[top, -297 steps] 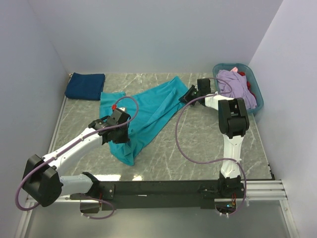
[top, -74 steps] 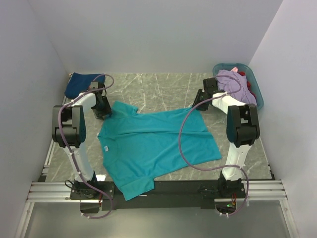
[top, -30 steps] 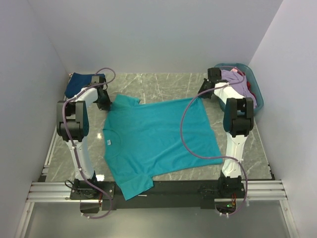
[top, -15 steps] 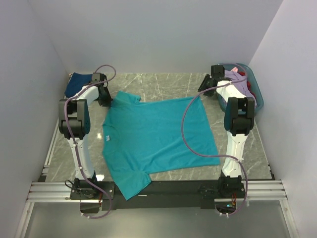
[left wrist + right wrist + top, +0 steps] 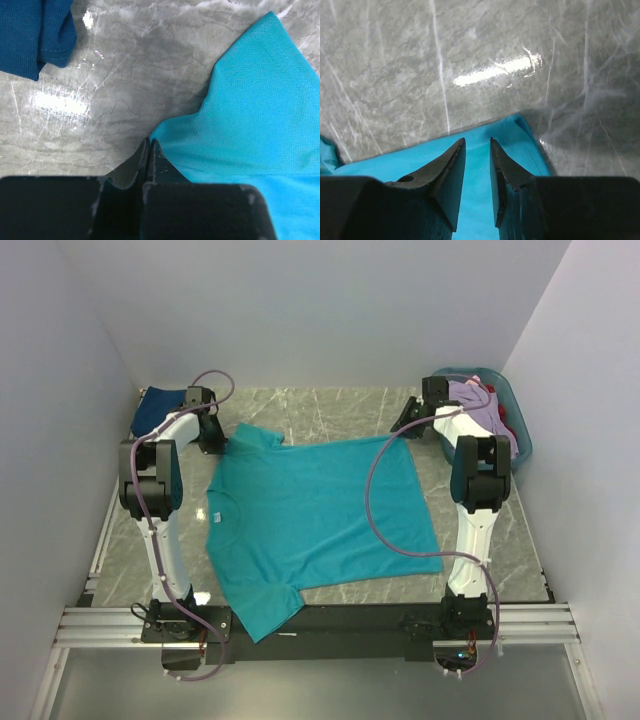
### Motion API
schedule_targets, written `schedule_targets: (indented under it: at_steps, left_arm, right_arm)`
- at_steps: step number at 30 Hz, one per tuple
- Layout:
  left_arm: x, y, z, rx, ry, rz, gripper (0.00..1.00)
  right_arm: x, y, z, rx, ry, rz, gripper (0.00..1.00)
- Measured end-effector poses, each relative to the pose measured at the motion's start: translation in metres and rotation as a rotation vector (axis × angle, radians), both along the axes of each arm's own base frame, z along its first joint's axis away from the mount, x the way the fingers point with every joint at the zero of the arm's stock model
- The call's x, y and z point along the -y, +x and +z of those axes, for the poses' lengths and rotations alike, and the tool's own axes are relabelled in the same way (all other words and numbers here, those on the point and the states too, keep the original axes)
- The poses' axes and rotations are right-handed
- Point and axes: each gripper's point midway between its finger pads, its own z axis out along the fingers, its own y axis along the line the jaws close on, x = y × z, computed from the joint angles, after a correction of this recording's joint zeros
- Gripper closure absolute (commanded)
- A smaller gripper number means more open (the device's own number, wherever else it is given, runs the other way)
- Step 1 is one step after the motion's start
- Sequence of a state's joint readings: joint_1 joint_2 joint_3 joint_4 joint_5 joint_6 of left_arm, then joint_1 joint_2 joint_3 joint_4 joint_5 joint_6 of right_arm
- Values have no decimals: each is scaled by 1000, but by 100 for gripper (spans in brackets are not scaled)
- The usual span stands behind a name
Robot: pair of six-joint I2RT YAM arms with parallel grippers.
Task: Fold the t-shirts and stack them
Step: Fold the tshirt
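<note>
as left fingers (image 5: 134,166) pinch teal tee (image 5: 310,510), spread flat

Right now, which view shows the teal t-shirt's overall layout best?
Top external: the whole teal t-shirt shows, spread flat on the table, collar to the left. Left wrist shows a sleeve edge pinched in the left gripper. Right wrist shows only a hem corner beneath the right gripper, jaws slightly parted.

A lab test cell: plain white walls (image 5: 300,310) box a marbled table (image 5: 330,410) (aluminium rail (image 5: 100,625) mount).
</note>
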State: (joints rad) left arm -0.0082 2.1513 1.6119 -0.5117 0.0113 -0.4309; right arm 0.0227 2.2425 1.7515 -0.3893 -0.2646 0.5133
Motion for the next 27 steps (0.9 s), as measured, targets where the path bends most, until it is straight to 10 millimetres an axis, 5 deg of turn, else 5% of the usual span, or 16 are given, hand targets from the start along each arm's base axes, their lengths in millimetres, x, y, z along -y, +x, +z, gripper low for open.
schedule_targets:
  at_steps: [5,16,27]
  left_arm:
    - [0,0,0,-1,0,0,99]
    - [-1,2,0,2,4,3,99]
    - [-1,3,0,3,7,4,99]
  right_arm:
    - [-1,1,-22,-42,8,-18,76]
    - [7,12,-20,-36,-28,-51,61]
    - [13,14,-19,-39,-58,-65,60]
